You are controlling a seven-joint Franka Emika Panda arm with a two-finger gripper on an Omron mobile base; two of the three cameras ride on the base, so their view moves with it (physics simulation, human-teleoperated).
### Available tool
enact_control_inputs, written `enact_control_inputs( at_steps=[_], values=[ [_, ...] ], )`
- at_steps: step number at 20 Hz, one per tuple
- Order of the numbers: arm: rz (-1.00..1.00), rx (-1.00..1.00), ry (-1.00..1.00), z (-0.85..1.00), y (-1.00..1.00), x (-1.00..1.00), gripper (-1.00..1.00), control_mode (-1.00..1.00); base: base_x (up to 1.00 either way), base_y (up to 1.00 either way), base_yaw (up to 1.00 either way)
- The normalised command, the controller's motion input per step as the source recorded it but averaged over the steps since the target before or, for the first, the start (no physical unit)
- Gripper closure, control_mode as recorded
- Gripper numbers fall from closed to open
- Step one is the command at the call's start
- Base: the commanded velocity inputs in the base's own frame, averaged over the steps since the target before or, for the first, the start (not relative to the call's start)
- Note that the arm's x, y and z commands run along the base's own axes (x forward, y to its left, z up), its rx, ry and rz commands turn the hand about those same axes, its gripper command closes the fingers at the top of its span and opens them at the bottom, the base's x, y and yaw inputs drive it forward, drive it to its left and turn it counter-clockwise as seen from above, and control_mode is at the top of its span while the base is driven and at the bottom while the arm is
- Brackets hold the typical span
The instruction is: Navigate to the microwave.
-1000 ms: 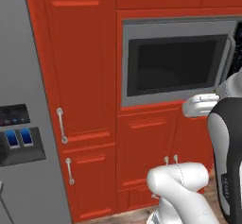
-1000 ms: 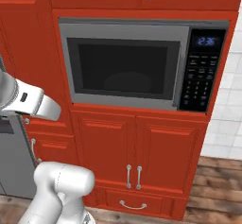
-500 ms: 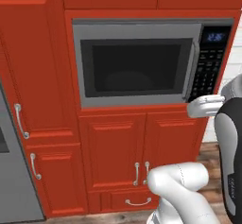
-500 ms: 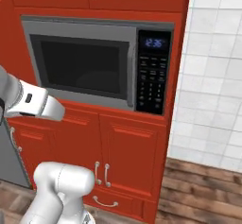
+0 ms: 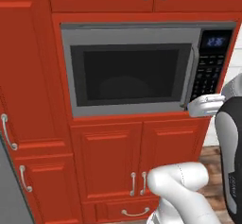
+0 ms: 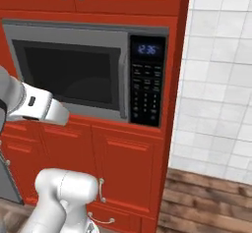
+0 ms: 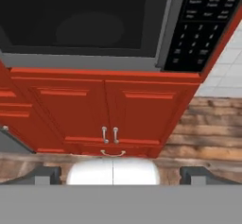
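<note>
Since the microwave (image 5: pixel 137 69) sits almost centred in the left base view, built into the red cabinetry (image 5: pixel 28 100) above a pair of lower cabinet doors (image 5: pixel 137 157), the drive looks close to finished by my read. From the right base view its keypad (image 6: pixel 146 82) and blue display sit mid-frame with white wall tile (image 6: pixel 216 79) and wood floor (image 6: pixel 211 202) to the right, so maybe a small final squaring-up is left. Hand (image 7: pixel 120 173) points at the lower doors under the microwave, fingertips (image 7: pixel 47 175) closed together, gripping nothing.
</note>
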Motion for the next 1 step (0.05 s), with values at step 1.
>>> enact_control_inputs(
  at_steps=[1],
  values=[
    [0.0, 0.0, 0.0, 0.0, 0.0, 0.0, -1.0, 1.0, 0.5, 0.34, -0.03]
  ],
)
